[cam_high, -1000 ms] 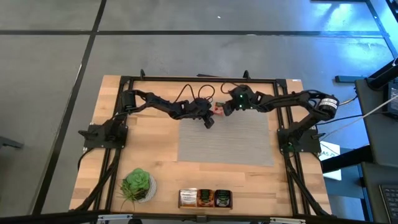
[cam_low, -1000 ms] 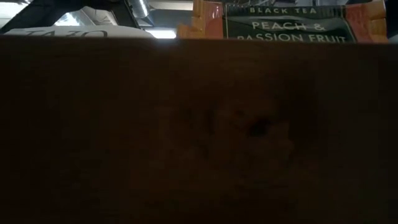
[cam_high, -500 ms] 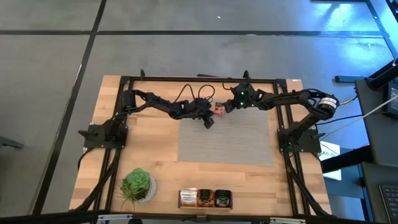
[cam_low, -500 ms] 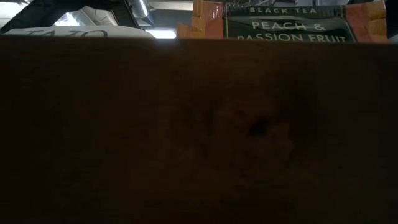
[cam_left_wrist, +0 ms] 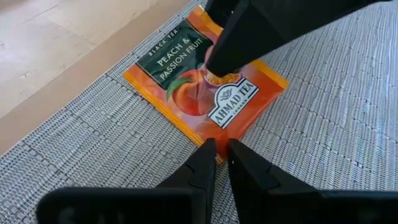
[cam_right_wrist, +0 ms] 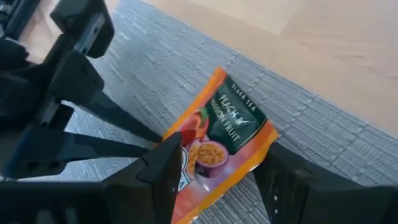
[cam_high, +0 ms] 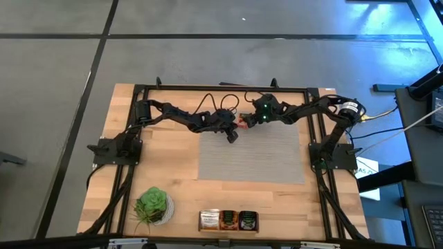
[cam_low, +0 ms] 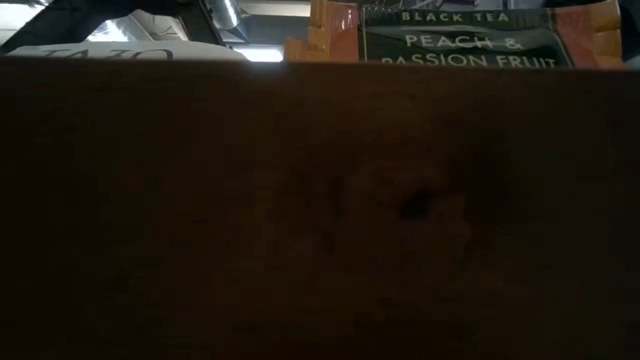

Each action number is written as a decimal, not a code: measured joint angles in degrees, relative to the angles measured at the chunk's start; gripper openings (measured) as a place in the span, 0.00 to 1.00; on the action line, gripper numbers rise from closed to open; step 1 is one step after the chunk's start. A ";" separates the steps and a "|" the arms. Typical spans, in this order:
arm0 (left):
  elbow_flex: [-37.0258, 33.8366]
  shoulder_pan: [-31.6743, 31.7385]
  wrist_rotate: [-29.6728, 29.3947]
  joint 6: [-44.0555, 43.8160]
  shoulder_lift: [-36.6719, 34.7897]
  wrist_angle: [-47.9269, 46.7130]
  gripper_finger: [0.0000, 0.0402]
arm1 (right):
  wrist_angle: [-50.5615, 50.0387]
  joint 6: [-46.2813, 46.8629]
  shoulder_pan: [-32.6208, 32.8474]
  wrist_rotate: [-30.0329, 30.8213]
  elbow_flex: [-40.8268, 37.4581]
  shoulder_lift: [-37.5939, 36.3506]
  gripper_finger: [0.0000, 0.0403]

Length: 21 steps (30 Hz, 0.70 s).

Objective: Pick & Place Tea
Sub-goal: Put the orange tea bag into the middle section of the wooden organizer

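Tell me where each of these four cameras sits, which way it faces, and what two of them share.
High view: above, facing straight down on the wooden table, grey mat and both arms.
Low view: at table height, mostly blocked by a dark surface; tea packaging tops show, with a black shape and ceiling lights behind.
Left wrist view: past the left gripper, nearly closed, toward the tea sachet.
Right wrist view: past the right gripper, straddling that sachet.
Both wrist views share the sachet, the mat and the other arm's gripper.

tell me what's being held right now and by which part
The sachet: the left gripper appears to pinch its near edge in almost shut jaws. The right gripper straddles it, open.
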 joint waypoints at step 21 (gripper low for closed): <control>-0.46 -0.11 3.38 3.34 -2.96 -1.49 0.09 | 0.05 -7.15 -0.82 0.50 0.00 0.01 0.02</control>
